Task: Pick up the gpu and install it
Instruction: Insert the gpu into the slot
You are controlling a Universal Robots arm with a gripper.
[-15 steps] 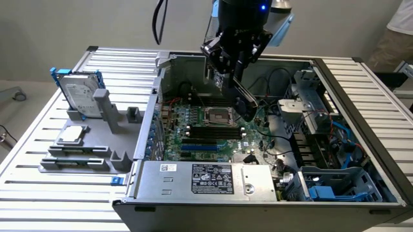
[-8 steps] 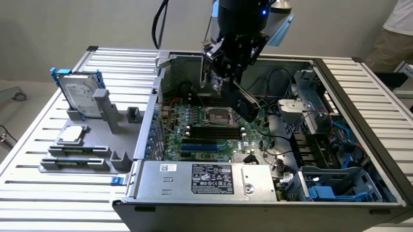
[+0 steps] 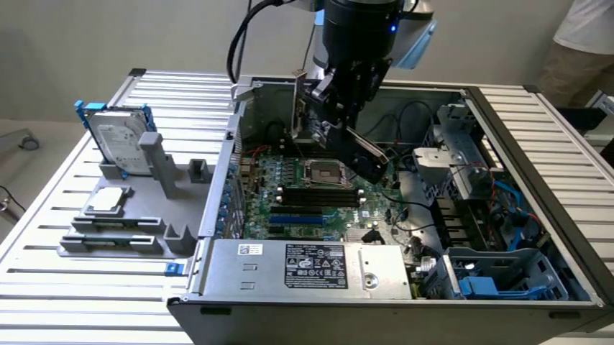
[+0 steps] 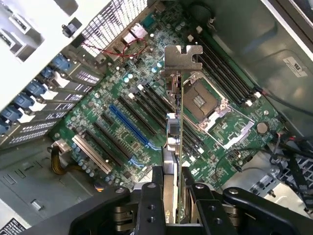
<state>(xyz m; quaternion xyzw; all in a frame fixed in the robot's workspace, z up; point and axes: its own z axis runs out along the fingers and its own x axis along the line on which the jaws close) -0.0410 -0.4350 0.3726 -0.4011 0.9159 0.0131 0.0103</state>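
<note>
The gpu [image 3: 317,122] hangs above the motherboard [image 3: 326,208] inside the open computer case, with its silver end bracket towards the exterior view's left. My gripper [image 3: 338,115] is shut on its upper edge. In the wrist view the gpu [image 4: 180,142] appears edge-on, running from my gripper [image 4: 175,198] out to its bracket tab. It hovers clear of the board, over the black slots beside the CPU socket [image 4: 205,103]. The blue expansion slot [image 4: 128,126] lies a little to one side of the card.
A grey fixture [image 3: 168,248] on the slatted table holds a silver hard drive in a blue frame [image 3: 120,136] and a small square chip [image 3: 108,200]. The power supply [image 3: 307,266] fills the case's near side, a drive cage [image 3: 479,165] and cables the exterior view's right. A person [image 3: 580,43] stands behind.
</note>
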